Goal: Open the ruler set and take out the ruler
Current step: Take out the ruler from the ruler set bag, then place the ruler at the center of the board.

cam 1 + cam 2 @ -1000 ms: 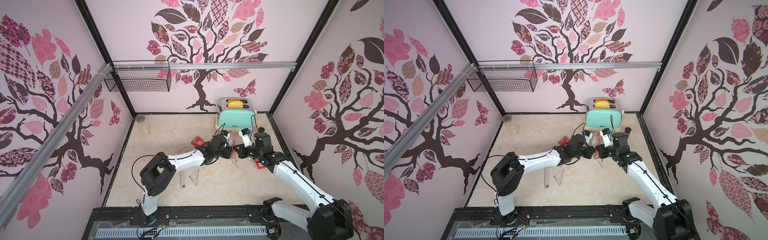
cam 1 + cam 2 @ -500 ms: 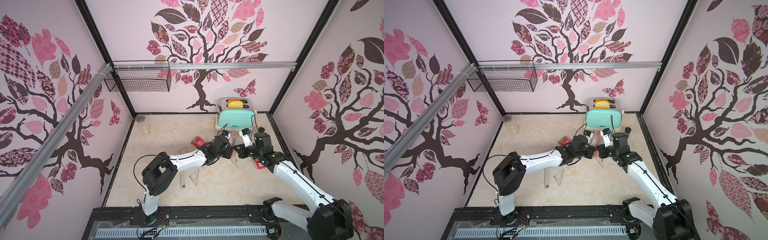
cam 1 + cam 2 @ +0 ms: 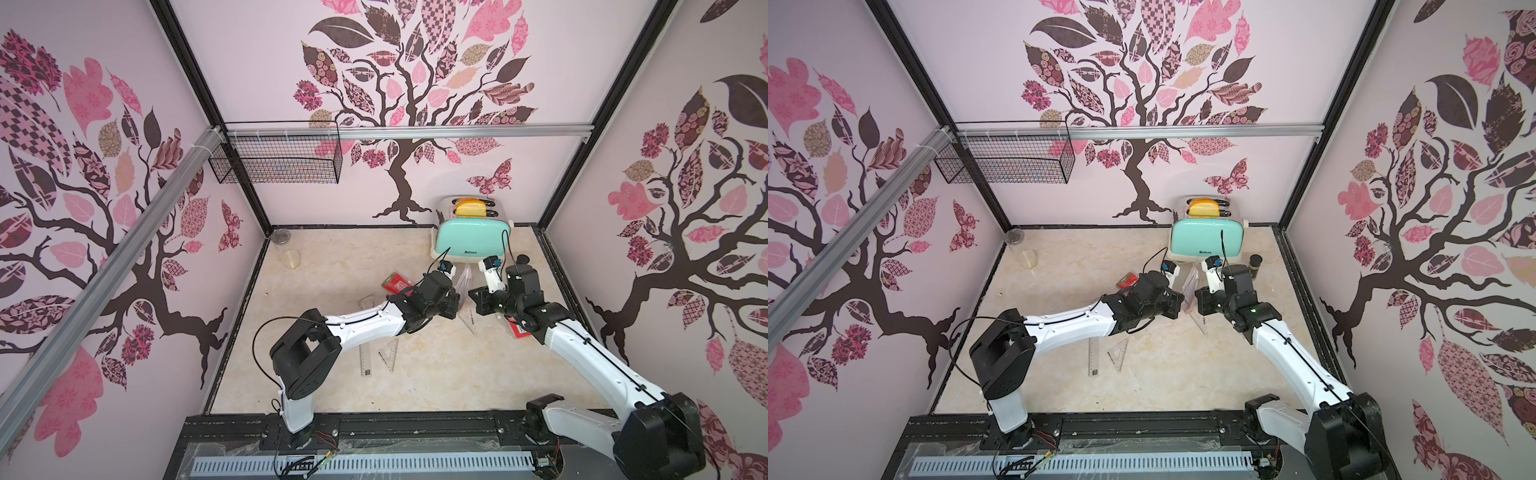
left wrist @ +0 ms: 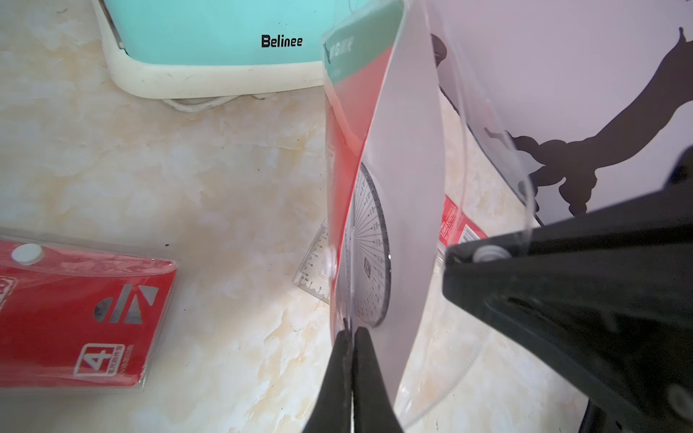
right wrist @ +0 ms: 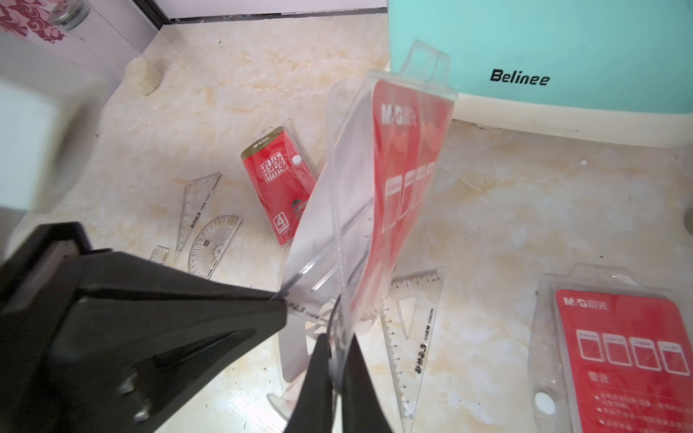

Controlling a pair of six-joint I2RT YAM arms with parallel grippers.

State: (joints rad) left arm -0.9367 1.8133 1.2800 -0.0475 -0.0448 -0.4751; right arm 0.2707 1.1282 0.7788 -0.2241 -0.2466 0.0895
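A beige marbled table (image 3: 332, 266) floors a booth whose walls (image 3: 124, 199) carry pink and brown tree decals. A wire basket (image 3: 278, 162) hangs from the back rail. Just in front of the mint toaster (image 3: 473, 241), the ruler set (image 3: 464, 282) is held on edge between the arms. The left gripper (image 4: 352, 331) is clamped on one sheet and the right gripper (image 5: 339, 339) on the clear sheet opposite. The mouth is parted, with a protractor (image 4: 369, 247) inside. A ruler (image 3: 365, 359), a set square (image 3: 388, 353) and a red pack (image 3: 395, 282) lie loose on the table.
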